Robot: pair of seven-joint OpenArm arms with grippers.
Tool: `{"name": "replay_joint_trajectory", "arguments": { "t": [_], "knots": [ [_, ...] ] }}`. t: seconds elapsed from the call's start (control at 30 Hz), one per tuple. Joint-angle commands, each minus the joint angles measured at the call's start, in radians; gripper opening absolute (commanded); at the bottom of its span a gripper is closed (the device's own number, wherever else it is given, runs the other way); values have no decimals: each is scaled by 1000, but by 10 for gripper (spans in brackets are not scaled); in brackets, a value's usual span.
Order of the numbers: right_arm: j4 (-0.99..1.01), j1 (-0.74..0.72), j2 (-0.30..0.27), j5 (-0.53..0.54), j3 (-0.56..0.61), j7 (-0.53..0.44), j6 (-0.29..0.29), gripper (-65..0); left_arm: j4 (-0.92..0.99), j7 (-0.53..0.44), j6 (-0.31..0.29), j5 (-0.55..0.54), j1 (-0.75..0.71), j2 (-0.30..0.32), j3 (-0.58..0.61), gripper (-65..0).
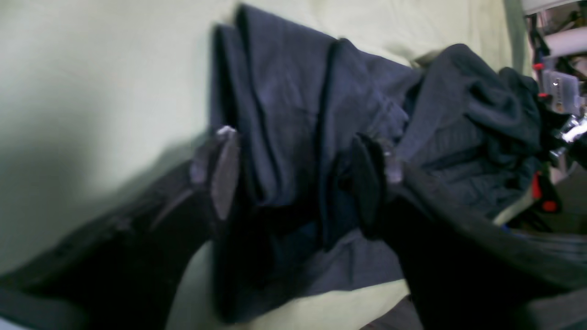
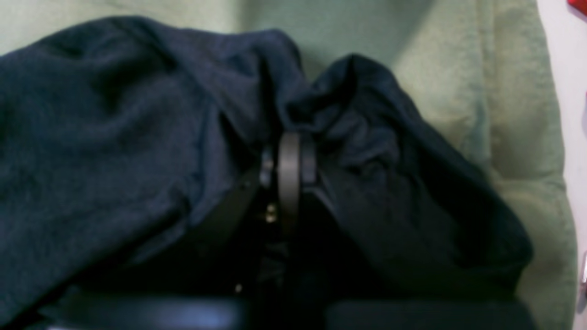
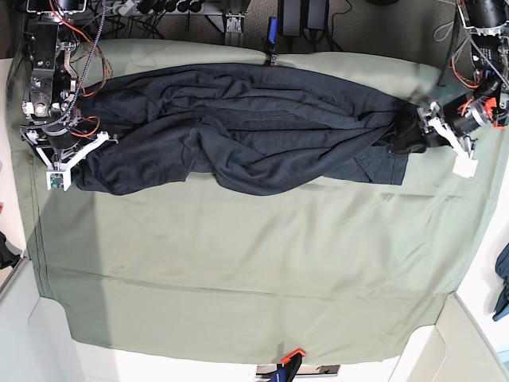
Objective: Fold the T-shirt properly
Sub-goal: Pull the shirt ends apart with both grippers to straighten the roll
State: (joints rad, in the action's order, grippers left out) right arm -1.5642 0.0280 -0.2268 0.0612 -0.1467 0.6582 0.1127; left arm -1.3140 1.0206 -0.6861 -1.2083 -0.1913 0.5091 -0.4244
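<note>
While the left gripper (image 1: 298,169) is standing with its jaws spread wide, folded layers of the T-shirt (image 3: 238,127) are lying in the gap between the two fingers (image 1: 224,174), and neither pad appears to be pinching the fabric, though the blur makes contact hard to judge. Over at the other end, the right gripper (image 2: 289,174) is sitting with its jaws pressed together, clamped on a bunched fold of the dark knit that is draping over both sides of it. Seen from the base view, the garment is stretching in a long, wrinkled band across the far half of the table, reaching from the right gripper (image 3: 60,147) at one end to the left gripper (image 3: 425,131) at the other, with its lower edge sagging toward the middle. Beneath it, the sage-green table cloth (image 3: 238,270) is covering the whole work surface and lying mostly smooth. Beyond the cloth's far edge, cables and dark equipment (image 3: 302,16) are showing, and an orange clamp (image 3: 293,355) is gripping the near edge.
</note>
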Motion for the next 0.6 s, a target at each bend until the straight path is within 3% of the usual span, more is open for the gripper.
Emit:
{"name": "replay_joint_trajectory", "arguments": {
  "t": [0.0, 0.17, 0.5, 0.57],
  "knots": [
    [-15, -8, -5, 10, -5, -6, 8, -650, -11, -15, -12, -18, 8, 10, 3, -226],
    [-15, -8, -5, 10, -5, -3, 8, -650, -11, -70, -12, 147, 8, -16, 64, -226],
    [-15, -8, -6, 10, -5, -4, 8, -650, -19, -29, -12, 144, 5, -16, 306, -236],
    [-15, -8, -5, 10, -5, -4, 8, -650, -19, -29, -12, 144, 5, -16, 317, -314]
  ]
}}
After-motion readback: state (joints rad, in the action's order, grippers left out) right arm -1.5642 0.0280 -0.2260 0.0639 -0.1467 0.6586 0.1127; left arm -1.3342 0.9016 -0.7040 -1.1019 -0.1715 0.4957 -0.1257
